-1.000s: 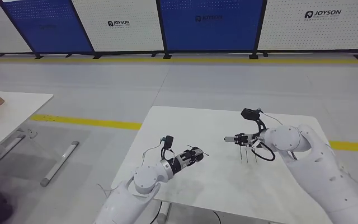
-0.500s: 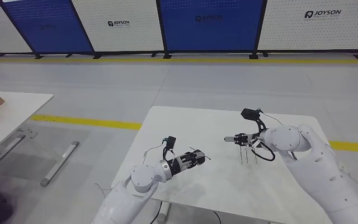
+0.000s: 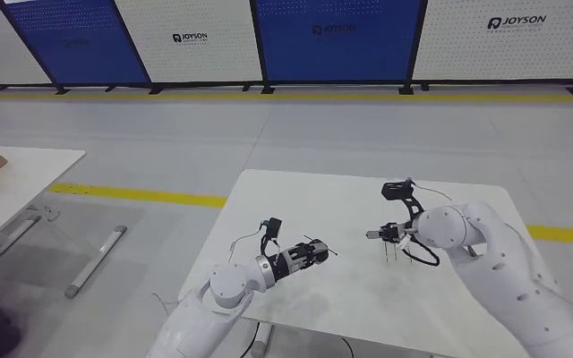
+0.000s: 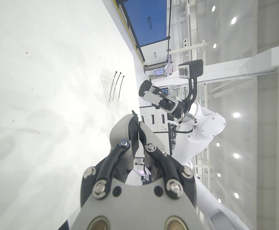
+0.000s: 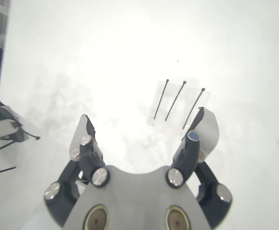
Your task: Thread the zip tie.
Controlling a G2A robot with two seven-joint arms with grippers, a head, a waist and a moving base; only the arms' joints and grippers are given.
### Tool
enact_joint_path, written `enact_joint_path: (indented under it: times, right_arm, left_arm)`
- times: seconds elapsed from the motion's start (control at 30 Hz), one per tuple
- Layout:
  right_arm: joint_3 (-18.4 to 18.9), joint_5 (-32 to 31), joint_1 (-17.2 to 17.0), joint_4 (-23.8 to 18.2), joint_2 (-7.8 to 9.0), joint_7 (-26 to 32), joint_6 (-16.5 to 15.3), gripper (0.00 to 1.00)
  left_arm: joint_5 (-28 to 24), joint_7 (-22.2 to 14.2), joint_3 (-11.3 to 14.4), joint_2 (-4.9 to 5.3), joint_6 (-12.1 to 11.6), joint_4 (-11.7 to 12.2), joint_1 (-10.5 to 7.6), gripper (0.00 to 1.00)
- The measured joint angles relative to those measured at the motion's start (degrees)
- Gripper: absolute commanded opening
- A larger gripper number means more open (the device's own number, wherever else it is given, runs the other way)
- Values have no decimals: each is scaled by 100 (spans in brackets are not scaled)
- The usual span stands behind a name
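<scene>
Right end effector [image 5: 143,113], spread wide, hangs near three thin black zip ties [image 5: 174,102] on a clear sheet [image 5: 189,95]; left end effector [image 4: 136,118] pinches a fourth tie [image 3: 328,250].

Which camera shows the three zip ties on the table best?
The right wrist view: the three zip ties lie close, heads and tails distinct. The left wrist view shows them farther off; the top view shows only faint lines.

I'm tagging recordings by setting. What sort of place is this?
Probably an industrial hall or robot test floor: blue and white partition panels, a yellow floor line, and high ceiling lights.
</scene>
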Motion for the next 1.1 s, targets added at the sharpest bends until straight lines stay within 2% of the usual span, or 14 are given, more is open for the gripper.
enact_joint_path:
  times: [0.07,0.37,0.4,0.53,0.6,0.73,1.1]
  right_arm:
    - [-26,-174,42,4,0,122,38,100]
    - [4,-73,11,30,-1,67,30,100]
    - [44,15,-21,56,0,31,-12,100]
    - [355,703,-60,140,34,217,-513,100]
    - [444,851,-46,187,45,305,-559,100]
    - [415,735,46,377,29,417,-278,100]
    - [342,728,2,497,4,369,-265,100]
  left_arm:
    - [0,0,0,0,0,0,0,0]
    - [0,0,0,0,0,0,0,0]
    - [0,0,0,0,0,0,0,0]
    - [0,0,0,0,0,0,0,0]
    - [0,0,0,0,0,0,0,0]
    - [0,0,0,0,0,0,0,0]
    - [0,0,0,0,0,0,0,0]
